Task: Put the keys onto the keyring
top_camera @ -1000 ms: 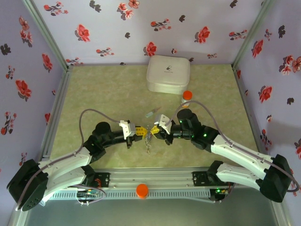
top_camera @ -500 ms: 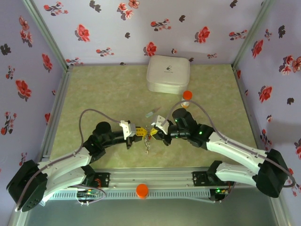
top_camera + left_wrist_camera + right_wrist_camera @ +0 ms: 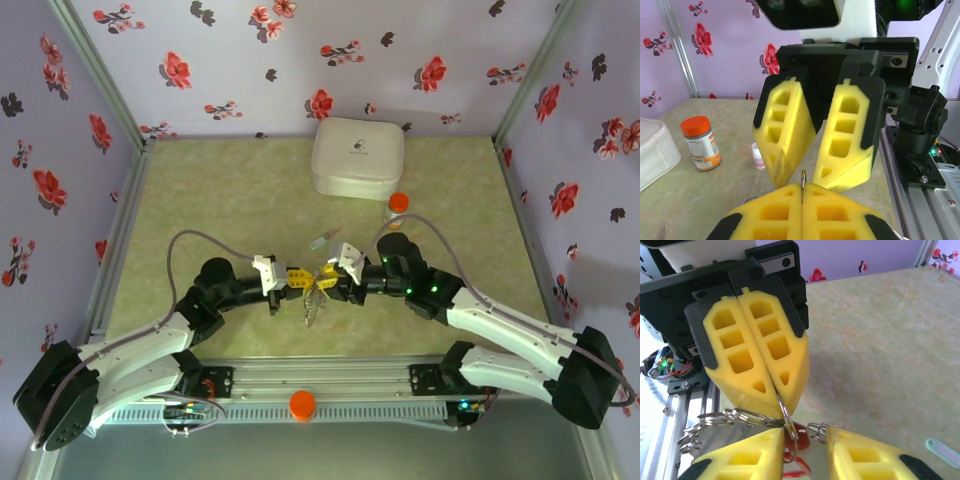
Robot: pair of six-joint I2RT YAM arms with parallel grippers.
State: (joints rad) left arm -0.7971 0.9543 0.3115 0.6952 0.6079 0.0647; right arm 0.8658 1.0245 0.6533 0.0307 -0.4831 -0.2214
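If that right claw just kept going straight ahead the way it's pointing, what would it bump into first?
Probably the keyring, sitting between the right gripper's open jaws; just beyond is the left gripper, shut on that ring.

Lilac walls [image 3: 230, 40] with red flowers [image 3: 177, 68] surround a pale green tabletop [image 3: 220, 190].

I count two grippers, left [image 3: 299, 282] and right [image 3: 327, 279], with four yellow pads [image 3: 785, 130] between them. One ring [image 3: 786, 415]. One bunch of keys [image 3: 315, 302], too tangled to count apart. On the table [image 3: 220, 200]: one box [image 3: 357, 157], one bottle [image 3: 398, 205], one white vial [image 3: 758, 156], one loose pale tag [image 3: 940, 446].
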